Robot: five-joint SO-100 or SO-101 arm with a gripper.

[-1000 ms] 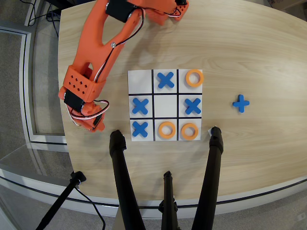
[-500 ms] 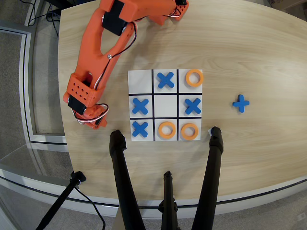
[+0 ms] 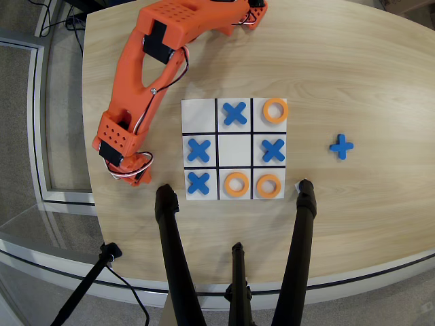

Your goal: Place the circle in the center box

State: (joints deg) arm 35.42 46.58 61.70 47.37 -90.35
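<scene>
The white 3x3 board (image 3: 189,107) lies mid-table. Its center box (image 3: 234,149) holds nothing. Three orange circles sit on the board: one in the top-right cell (image 3: 275,110), one in the bottom-middle cell (image 3: 236,183) and one in the bottom-right cell (image 3: 268,185). No other circle shows. Blue X pieces fill the top-middle (image 3: 234,113), middle-left (image 3: 198,150), middle-right (image 3: 272,150) and bottom-left (image 3: 198,182) cells. The orange arm reaches down the left side of the board. Its gripper (image 3: 132,173) points at the table left of the board, clear of it. Its jaws are hidden from above.
A loose blue X (image 3: 342,146) lies on the table right of the board. Black tripod legs (image 3: 170,251) (image 3: 302,231) stand at the table's near edge just below the board. The table edge curves along the left and bottom.
</scene>
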